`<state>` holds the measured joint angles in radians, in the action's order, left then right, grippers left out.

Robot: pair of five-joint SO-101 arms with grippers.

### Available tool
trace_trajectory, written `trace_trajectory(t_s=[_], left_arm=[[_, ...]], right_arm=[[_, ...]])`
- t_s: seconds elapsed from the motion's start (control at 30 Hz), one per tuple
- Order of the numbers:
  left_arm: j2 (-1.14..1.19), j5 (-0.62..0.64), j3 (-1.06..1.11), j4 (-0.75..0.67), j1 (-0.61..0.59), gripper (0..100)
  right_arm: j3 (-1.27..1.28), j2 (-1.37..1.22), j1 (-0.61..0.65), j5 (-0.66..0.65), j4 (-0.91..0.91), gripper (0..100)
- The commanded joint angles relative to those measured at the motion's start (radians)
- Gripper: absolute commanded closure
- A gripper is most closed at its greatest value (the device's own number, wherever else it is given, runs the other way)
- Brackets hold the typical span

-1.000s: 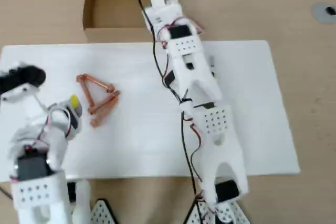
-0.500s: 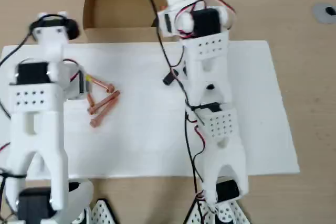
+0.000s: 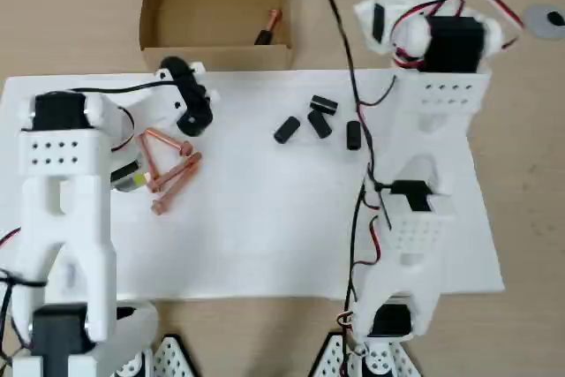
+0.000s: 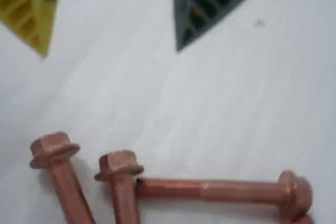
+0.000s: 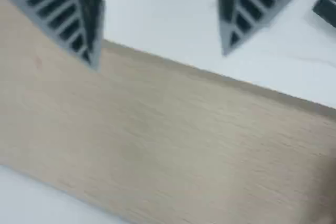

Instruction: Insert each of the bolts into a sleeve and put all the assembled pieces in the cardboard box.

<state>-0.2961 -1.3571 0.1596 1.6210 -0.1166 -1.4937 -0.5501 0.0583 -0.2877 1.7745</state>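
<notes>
The left arm's white body covers most of its own claw (image 4: 111, 48) from above. In the left wrist view, two of the bolts run off the frame edge, so their full length is hidden. In the right wrist view, one sleeve shows as a dark sliver cut off at the corner.

The open brown cardboard box (image 3: 214, 57) stands at the far edge of the wooden desk (image 3: 521, 130). Against its right wall lies one assembled piece (image 3: 268, 28), a copper shank ending in a black sleeve.

A smooth white sheet (image 3: 256, 236) starts right at the box's front wall. The copper-coloured bolts with flanged hex heads (image 3: 172, 174) (image 4: 210, 188) lie on it in a loose crossed heap, off the box's front left corner. Four short black cylindrical sleeves (image 3: 320, 124) (image 5: 326, 6) lie scattered off its front right corner, well apart from the bolts.

The left claw hangs just above the bolts. Its ribbed fingers, one yellow and one dark, are spread wide and grip nothing.

The right claw (image 5: 160, 56) has dark ribbed fingers. They are also parted and empty, over the seam between the sheet and the bare wood.
</notes>
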Motion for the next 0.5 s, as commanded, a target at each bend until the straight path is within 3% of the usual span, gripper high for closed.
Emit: trace_trajectory(t_s=[0.0,0.1,0.3,0.37,0.47], left_arm=[[0.054,0.003,-0.044,-0.049,-0.012,83],[0.137,0.195,-0.046,-0.101,-0.015,83],[0.242,0.979,-0.049,-0.244,-0.017,83],[0.242,1.125,-0.044,-0.249,-0.014,83],[0.242,1.237,-0.044,-0.281,-0.011,83]], right_arm=[[0.113,0.136,-0.045,0.006,0.017,81.3],[0.283,0.252,-0.045,0.008,0.017,81.3],[0.757,0.472,-0.028,0.025,0.014,81.3],[0.888,0.530,-0.031,0.041,0.005,81.3],[1.050,0.611,-0.047,0.043,-0.044,81.3]])
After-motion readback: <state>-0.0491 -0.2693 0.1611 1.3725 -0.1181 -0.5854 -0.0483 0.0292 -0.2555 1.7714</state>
